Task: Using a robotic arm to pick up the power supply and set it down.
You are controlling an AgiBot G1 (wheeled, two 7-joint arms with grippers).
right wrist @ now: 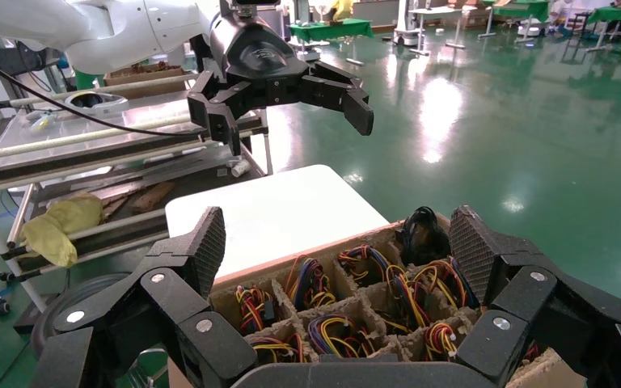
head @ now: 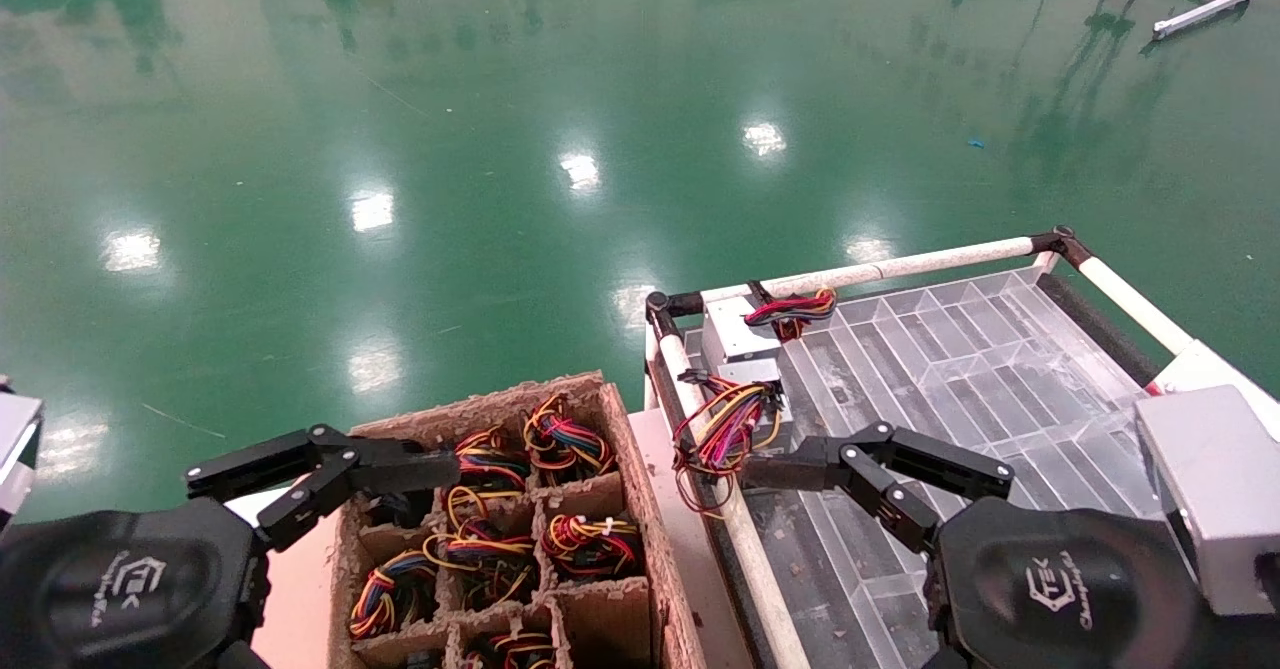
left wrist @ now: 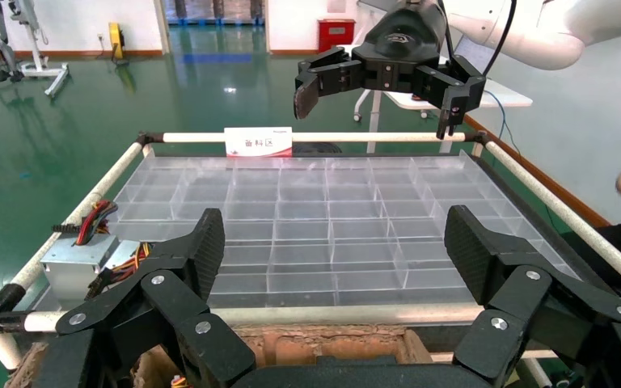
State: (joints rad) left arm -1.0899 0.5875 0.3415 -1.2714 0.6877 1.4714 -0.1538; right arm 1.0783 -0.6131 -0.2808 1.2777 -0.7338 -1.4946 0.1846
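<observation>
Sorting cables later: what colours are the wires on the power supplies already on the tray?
Red, yellow, orange and black wires, clearest in the head view.

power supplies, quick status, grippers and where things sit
Left gripper open, empty, over cardboard crate of wired units. Right gripper open, empty, over clear tray. Two power supplies at the tray's far-left corner. Nothing blocking.

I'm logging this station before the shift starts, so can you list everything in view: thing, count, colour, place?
Power supplies: two out, silver-grey with coloured wires, far-left corner of the tray.
Cardboard box: one, brown, divided into cells holding wire bundles, left of the tray.
Divider tray: one, clear plastic, on the white-railed cart.
Label card: one, white and red, on the cart's rail.
Floor: green, glossy.
Left gripper: black, jaws open, above the box.
Right gripper: black, jaws open, above the tray.
</observation>
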